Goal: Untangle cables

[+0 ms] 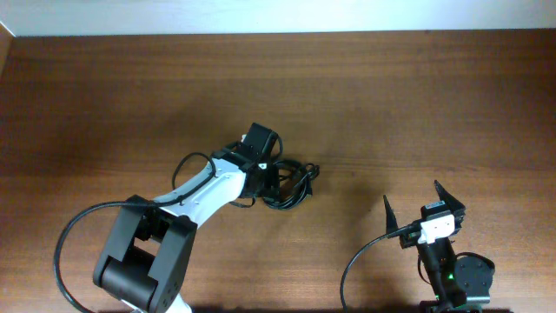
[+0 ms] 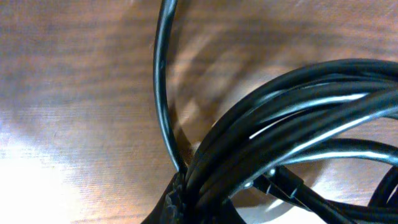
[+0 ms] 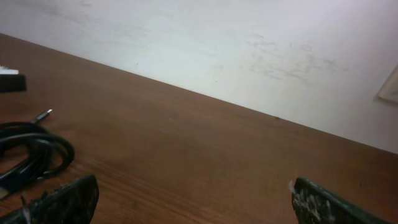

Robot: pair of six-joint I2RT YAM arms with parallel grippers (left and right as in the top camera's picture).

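Brown wooden tabletop (image 1: pixel 130 87): at centre, left gripper (image 1: pixel 270 180) pinches thin black tangled cables (image 2: pixel 298 106), probably to lift them; right gripper (image 1: pixel 411 192) spread, four o'clock.

A dark brown wood-grain desk (image 1: pixel 104 96) filled nearly the whole overhead view, its grain running left to right. A narrow pale strip (image 1: pixel 278 16) bordered its far edge. In the right wrist view an off-white painted wall (image 3: pixel 249 50) rose directly behind the desk's back edge, faintly smudged and scuffed in places. At the right border a pale framed corner (image 3: pixel 390 87) showed against it, too cropped to identify. In the left wrist view soft light glared off the desk's surface at lower left.
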